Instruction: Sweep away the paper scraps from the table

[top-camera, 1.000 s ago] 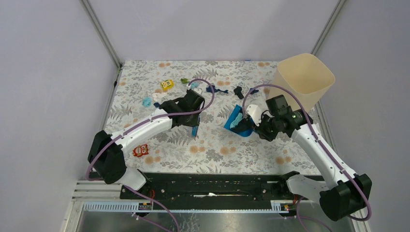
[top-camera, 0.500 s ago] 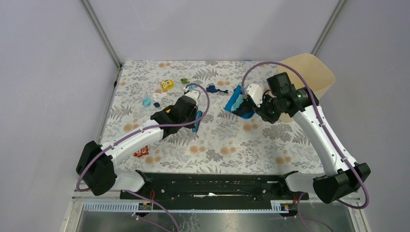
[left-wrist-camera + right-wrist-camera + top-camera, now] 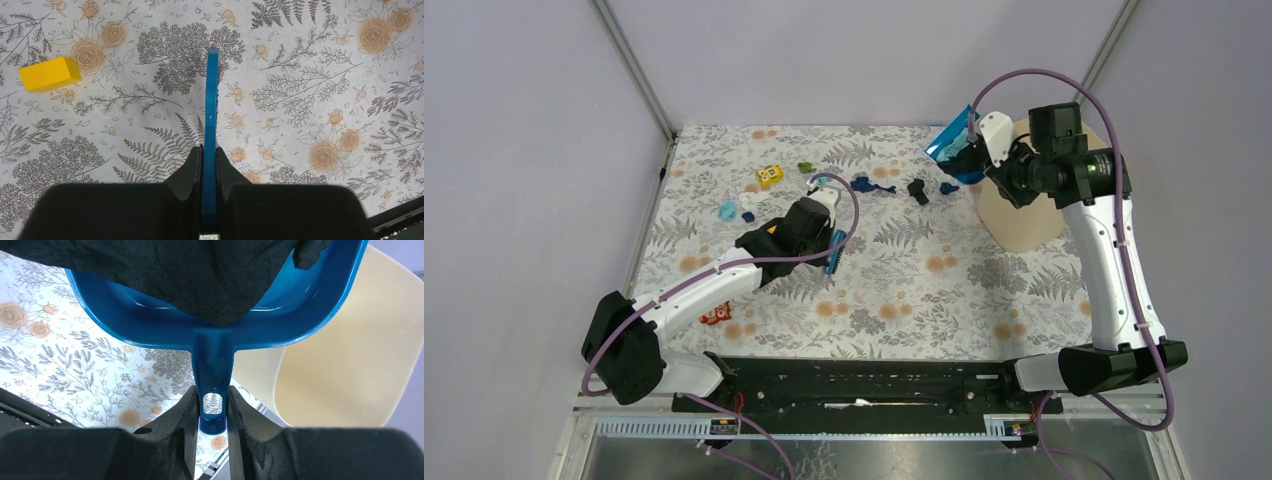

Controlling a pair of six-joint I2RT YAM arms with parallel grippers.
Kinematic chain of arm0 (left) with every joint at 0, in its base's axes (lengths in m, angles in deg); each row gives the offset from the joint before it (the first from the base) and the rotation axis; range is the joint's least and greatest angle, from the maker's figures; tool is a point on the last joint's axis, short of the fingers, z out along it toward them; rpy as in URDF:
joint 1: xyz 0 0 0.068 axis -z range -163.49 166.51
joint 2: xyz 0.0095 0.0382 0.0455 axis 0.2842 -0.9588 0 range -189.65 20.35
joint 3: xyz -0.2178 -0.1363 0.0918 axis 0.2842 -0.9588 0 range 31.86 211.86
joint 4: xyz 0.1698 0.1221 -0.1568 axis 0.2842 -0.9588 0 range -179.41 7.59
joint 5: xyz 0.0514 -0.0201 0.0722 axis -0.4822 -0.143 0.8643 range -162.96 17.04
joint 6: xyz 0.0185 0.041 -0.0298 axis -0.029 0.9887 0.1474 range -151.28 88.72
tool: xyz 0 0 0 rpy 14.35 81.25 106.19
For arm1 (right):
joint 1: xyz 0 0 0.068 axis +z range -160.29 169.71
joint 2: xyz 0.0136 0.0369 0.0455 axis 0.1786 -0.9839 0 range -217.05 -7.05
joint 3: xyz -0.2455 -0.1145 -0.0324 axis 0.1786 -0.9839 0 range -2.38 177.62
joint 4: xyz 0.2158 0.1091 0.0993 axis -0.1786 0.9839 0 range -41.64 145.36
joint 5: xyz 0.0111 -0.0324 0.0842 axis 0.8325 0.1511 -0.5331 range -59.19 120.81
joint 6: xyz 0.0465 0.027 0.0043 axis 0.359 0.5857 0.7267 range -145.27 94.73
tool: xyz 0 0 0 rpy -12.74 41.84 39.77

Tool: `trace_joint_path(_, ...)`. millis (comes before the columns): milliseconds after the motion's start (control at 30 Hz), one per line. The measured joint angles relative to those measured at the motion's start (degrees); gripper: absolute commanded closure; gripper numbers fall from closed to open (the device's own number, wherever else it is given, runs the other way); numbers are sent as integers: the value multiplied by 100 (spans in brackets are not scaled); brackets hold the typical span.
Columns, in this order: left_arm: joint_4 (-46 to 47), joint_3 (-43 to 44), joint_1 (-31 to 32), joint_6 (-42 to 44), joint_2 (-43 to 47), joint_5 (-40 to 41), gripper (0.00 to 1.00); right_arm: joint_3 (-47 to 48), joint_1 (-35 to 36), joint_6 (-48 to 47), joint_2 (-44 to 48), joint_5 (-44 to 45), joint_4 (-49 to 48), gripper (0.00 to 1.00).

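We are holding the dustpan (image 3: 215, 347) by its handle in the right tool (image 3: 212, 405), high beside the bin (image 3: 340, 365) for tipping its dark scrap (image 3: 200, 275), and clamping the brush (image 3: 212, 100) in the left tool (image 3: 209, 165) over the table (image 3: 904, 290), where scraps (image 3: 871, 185) are lying far-side.

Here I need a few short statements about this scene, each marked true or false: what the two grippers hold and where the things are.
1. The right gripper grips the blue dustpan by its handle. True.
2. The dustpan is empty. False: dark crumpled paper lies in it.
3. The left gripper is open and holds nothing. False: it is shut on a blue brush.
4. Several paper scraps lie on the table. True.
5. The yellow cube sits in the beige bin. False: it is on the table.
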Motion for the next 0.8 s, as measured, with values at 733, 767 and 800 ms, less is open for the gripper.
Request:
trace_joint_path(733,-164,0,-4,39,-17,-293,100,664,-2444,-1659,-387,1038,-999,100)
trace_joint_path(767,-170,0,-4,39,-17,-308,100,553,-2463,-1856,-382,1141,-1128,100)
trace_joint_path(800,-175,0,-4,42,-17,-326,100,382,-2479,-2127,-376,1283,-1307,100)
